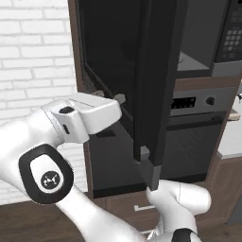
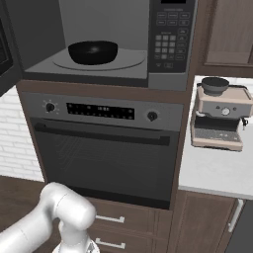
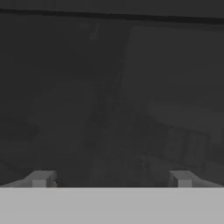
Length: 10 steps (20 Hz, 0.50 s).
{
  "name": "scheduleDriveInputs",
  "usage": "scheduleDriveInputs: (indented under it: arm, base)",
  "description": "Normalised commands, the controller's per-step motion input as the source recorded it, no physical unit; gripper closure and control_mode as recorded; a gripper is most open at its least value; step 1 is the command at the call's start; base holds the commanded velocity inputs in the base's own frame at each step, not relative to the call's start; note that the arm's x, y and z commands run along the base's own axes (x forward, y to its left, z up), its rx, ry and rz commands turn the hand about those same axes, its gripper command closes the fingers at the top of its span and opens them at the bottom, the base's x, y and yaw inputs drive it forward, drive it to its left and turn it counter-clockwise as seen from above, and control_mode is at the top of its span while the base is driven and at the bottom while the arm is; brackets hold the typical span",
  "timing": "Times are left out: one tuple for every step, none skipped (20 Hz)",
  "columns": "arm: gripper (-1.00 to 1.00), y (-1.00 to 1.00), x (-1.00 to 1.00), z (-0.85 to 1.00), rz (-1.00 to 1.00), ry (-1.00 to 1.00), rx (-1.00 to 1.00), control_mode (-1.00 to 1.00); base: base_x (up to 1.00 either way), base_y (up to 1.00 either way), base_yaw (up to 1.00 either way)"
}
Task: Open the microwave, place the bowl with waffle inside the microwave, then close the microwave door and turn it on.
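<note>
Standing swung wide open: the microwave door [image 1: 153, 80], edge-on in the left base view, its dark window side facing the brick wall [image 1: 33, 61]. Sitting inside the microwave [image 2: 170, 39], on the round turntable [image 2: 126, 62] in the grey cavity: the bowl [image 2: 93, 52] (black, shallow, contents too dark to make out). Showing to the right of the cavity: the button keypad panel [image 2: 172, 42]. Lying directly below: the knobbed oven [image 2: 106, 148] with its display strip, door shut. Resting on the bench [image 2: 217, 173] to the right: an espresso machine [image 2: 220, 118], well apart from the microwave. Hovering close against the outer face of the open door: the gripper [image 3: 111, 179], jaws spread wide with nothing between them, the two fingertips [image 3: 40, 178] framing dim dark glass in the hand view. Reaching in from the left in the left base view: the white arm [image 1: 80, 116], its hand near the door's lower part.
</note>
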Motion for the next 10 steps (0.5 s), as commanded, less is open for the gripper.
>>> scheduleDriveInputs:
  arm:
    - [-1.0, -1.0, 0.74, 0.0, -0.05, 0.01, 0.12, -1.0]
    - [-1.0, -1.0, 0.74, 0.0, -0.05, 0.0, 0.13, -1.0]
    - [-1.0, -0.98, 0.73, 0.0, -0.05, 0.0, 0.13, -1.0]
    - [-1.0, -0.93, 0.74, 0.0, -0.04, 0.0, 0.11, -1.0]
    - [-1.0, -0.91, 0.79, 0.0, -0.03, 0.0, 0.11, -1.0]
    - [-1.0, -0.88, 0.81, 0.0, -0.01, 0.0, 0.09, -1.0]
    - [-1.0, -0.86, 0.86, 0.0, 0.0, 0.0, 0.09, -1.0]
    - [-1.0, -0.86, 0.81, 0.01, 0.0, 0.0, 0.13, -1.0]
    - [-1.0, -0.87, 0.78, 0.01, 0.0, 0.0, 0.15, -1.0]
    - [-1.0, -0.85, 0.71, 0.03, 0.0, -0.06, 0.18, -1.0]
  base:
    - [0.0, 0.0, 0.0]
    - [0.0, 0.0, 0.0]
    - [0.0, 0.0, 0.0]
    - [0.0, 0.0, 0.0]
    - [0.0, 0.0, 0.0]
    - [0.0, 0.0, 0.0]
    - [0.0, 0.0, 0.0]
    - [0.0, 0.0, 0.0]
    - [0.0, 0.0, 0.0]
    - [0.0, 0.0, 0.0]
